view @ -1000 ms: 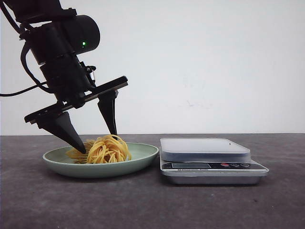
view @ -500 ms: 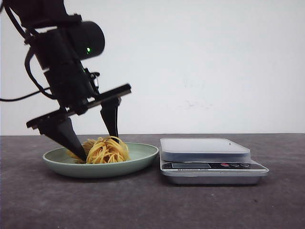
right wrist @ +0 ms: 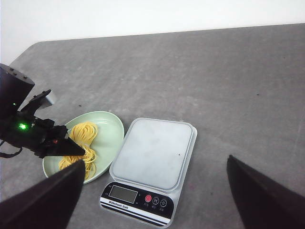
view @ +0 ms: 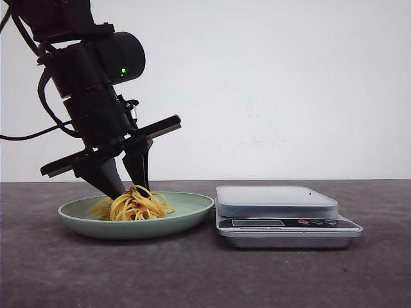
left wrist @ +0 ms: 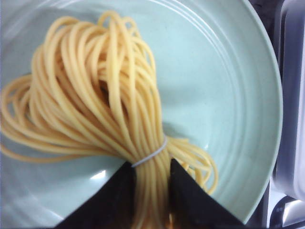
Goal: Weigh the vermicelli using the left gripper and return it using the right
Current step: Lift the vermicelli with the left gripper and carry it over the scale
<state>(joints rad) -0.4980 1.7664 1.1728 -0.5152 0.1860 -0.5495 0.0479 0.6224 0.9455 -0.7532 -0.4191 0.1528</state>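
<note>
- The vermicelli [view: 133, 204] lies in the plate [view: 186, 215].
- The scale [view: 282, 215] sits just right of the plate, on the table [view: 205, 276].

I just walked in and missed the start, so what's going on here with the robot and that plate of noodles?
The left gripper has its two fingers pinched on the vermicelli, a bundle tied with a thin band, which lies on the pale green plate. Nothing has been lifted yet. The kitchen scale beside the plate has nothing on its platform. The right gripper is open, held high above the table, holding nothing.
</note>
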